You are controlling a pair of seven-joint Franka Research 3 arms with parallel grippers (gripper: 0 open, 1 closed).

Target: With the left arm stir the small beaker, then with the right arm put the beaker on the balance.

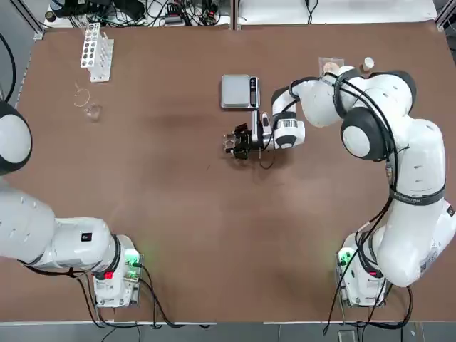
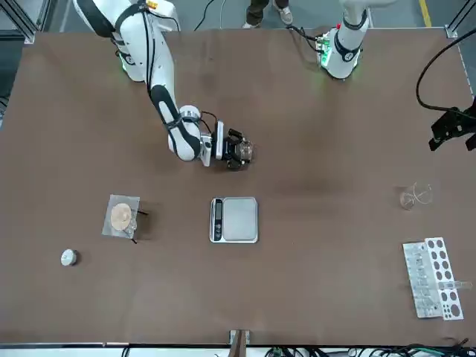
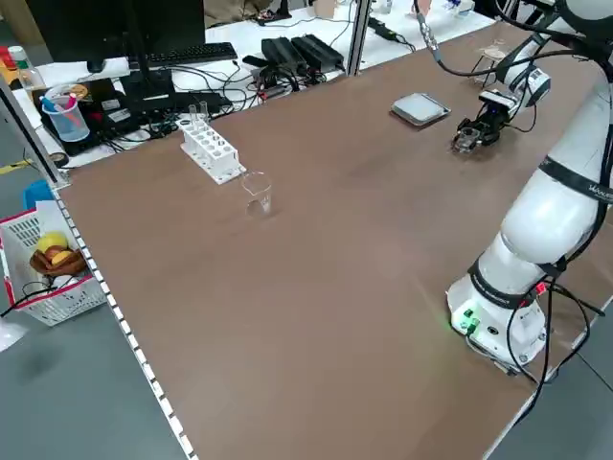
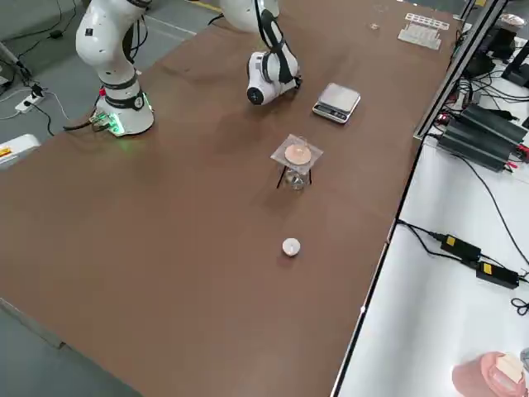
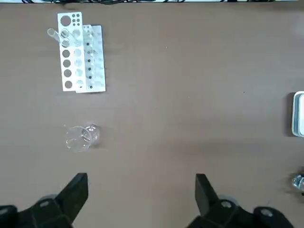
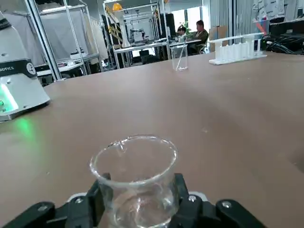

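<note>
I've got the small beaker (image 6: 134, 179) filling my right wrist view: clear glass, thin rim with a tiny pour spout, standing upright, the right end effector (image 1: 239, 142) clenched around it. From overhead it's just a glint low over the tabletop (image 1: 178, 199), at about six o'clock from the balance (image 1: 239, 91), near but apart. The balance, silver-grey with a dark button strip, shows overhead, from the front and from both sides. My left end effector (image 5: 141, 197) hangs released, fingers wide, well away.
</note>
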